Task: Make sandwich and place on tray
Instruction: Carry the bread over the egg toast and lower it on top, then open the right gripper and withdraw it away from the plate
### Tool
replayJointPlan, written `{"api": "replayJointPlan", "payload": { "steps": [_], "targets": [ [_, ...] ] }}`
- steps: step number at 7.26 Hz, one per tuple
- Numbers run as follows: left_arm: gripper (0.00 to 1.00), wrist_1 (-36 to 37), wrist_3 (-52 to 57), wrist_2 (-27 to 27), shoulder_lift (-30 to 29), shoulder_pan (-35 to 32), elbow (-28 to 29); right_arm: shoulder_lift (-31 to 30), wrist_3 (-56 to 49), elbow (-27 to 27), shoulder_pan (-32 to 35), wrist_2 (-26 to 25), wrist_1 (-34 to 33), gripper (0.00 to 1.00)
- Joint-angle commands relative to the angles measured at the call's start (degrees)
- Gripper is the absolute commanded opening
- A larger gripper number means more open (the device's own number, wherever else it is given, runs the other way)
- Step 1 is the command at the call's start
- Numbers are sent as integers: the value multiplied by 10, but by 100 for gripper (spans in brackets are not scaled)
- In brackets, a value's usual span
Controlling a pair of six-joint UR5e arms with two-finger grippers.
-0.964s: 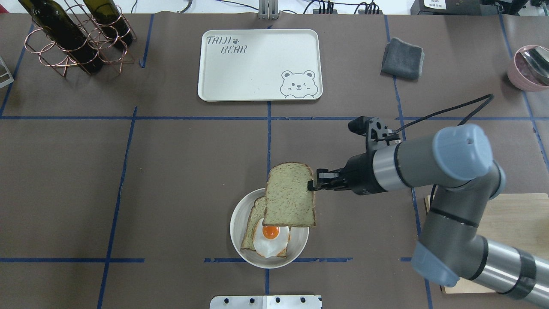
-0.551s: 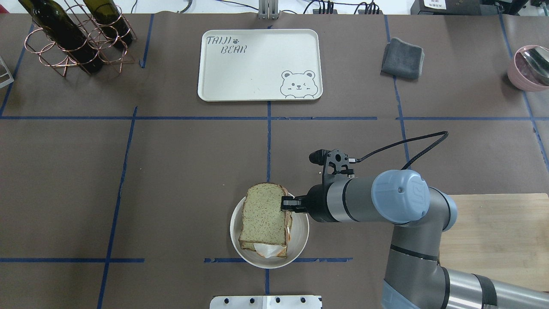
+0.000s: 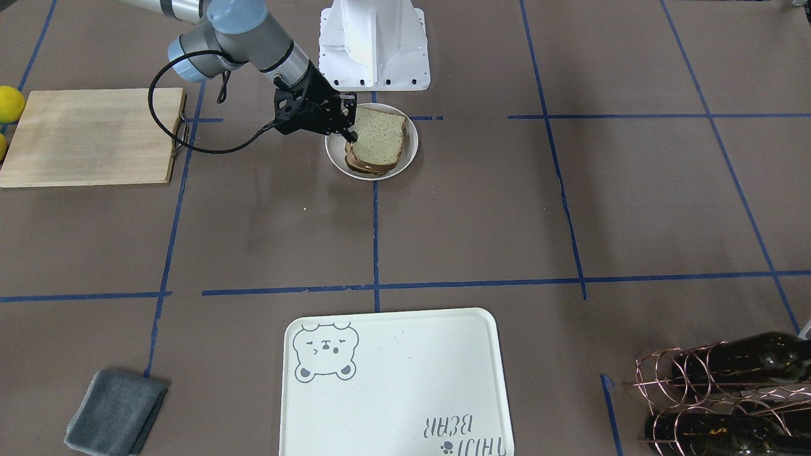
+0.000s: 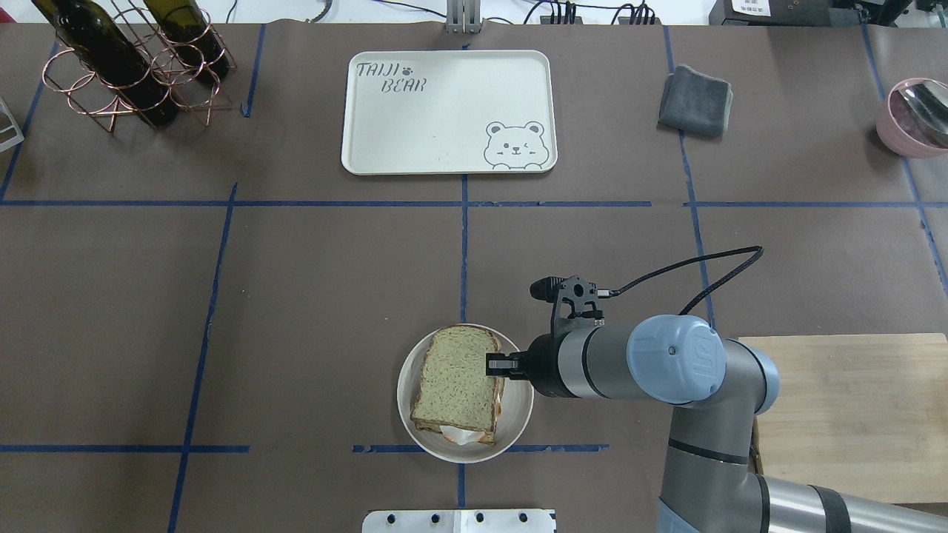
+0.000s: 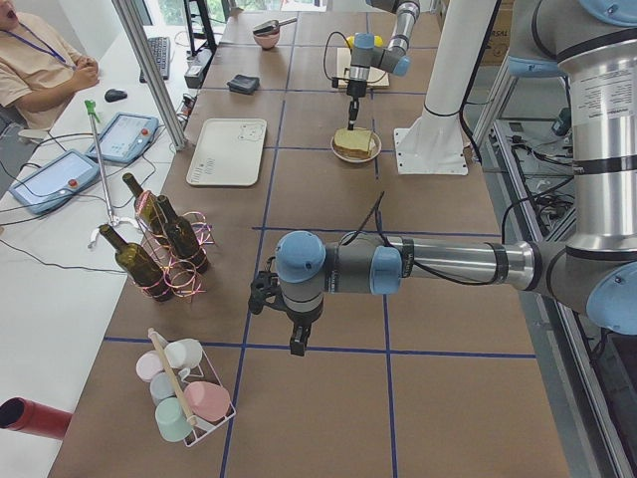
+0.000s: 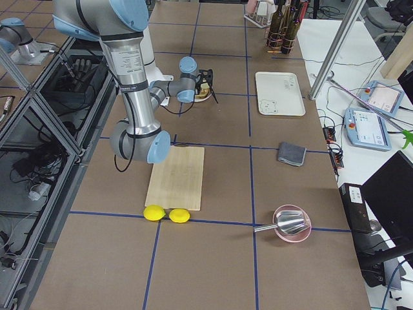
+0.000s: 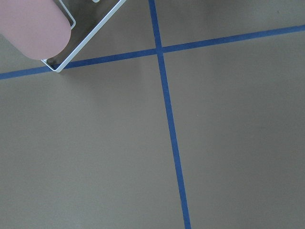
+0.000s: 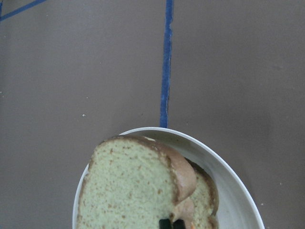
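Right jaws clamped on top bread slice (image 4: 455,381), at edge toward robot's right. Slice lies flat over fried egg (image 4: 461,437), egg white peeking out at near edge. Sandwich (image 3: 375,149) stacked on small round white plate (image 4: 521,414), centre of counter (image 4: 296,296), close to robot base. Bear-face tray (image 4: 444,118) well apart, at far side. Wooden cutting board (image 4: 852,414) beside right arm. Left jaws point down over counter near wire rack of cups (image 5: 184,393); cannot tell whether apart or together.
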Motion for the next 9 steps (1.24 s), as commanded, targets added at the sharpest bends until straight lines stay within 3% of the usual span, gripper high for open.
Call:
{"api": "replayJointPlan", "payload": {
  "steps": [1,3,4,5,7,9],
  "targets": [
    [100,0,0,0,0,0,-2,-3,-1,12,6,6,-9,100],
    [100,0,0,0,-1,0,-10,-4,-12,62,83,87,-151,100],
    [100,-3,0,0,-2,0,-11,-6,-20,70,123,110,-171,100],
    [100,-3,0,1,-8,0,-17,-7,-81,69,150,121,-205,100],
    [100,-2,-7,-6,-39,0,-24,-17,-263,65,247,196,-299,100],
    [100,-41,-5,-7,-77,0,-24,-73,-448,63,358,261,-331,100]
  ]
}}
